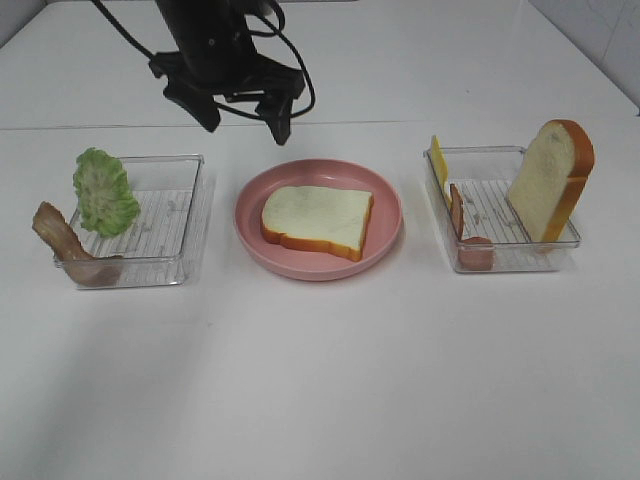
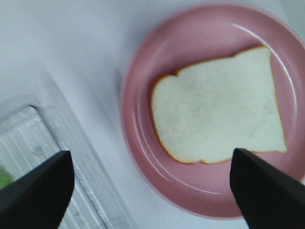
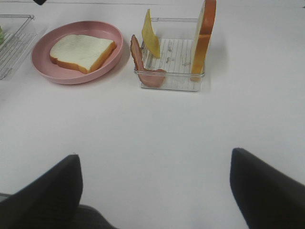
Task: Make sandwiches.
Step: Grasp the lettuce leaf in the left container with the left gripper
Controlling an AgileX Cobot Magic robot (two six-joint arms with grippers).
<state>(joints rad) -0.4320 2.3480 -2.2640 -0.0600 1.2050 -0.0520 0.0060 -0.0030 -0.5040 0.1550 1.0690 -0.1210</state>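
Note:
One white bread slice with orange-brown crust (image 1: 318, 220) lies flat on the pink plate (image 1: 320, 272), with nothing on top of it. It also shows in the left wrist view (image 2: 219, 109) and the right wrist view (image 3: 82, 51). My left gripper (image 1: 247, 128) hangs open and empty above the table just behind the plate; in its wrist view (image 2: 152, 191) the fingers straddle the plate's edge. My right gripper (image 3: 152, 191) is open and empty, well in front of the trays and out of the high view.
The left clear tray (image 1: 190, 225) holds green lettuce (image 1: 104, 192) and a bacon strip (image 1: 62, 240). The right clear tray (image 1: 520, 265) holds yellow cheese (image 1: 438, 160), bacon (image 1: 457, 210) and an upright bread slice (image 1: 550, 180).

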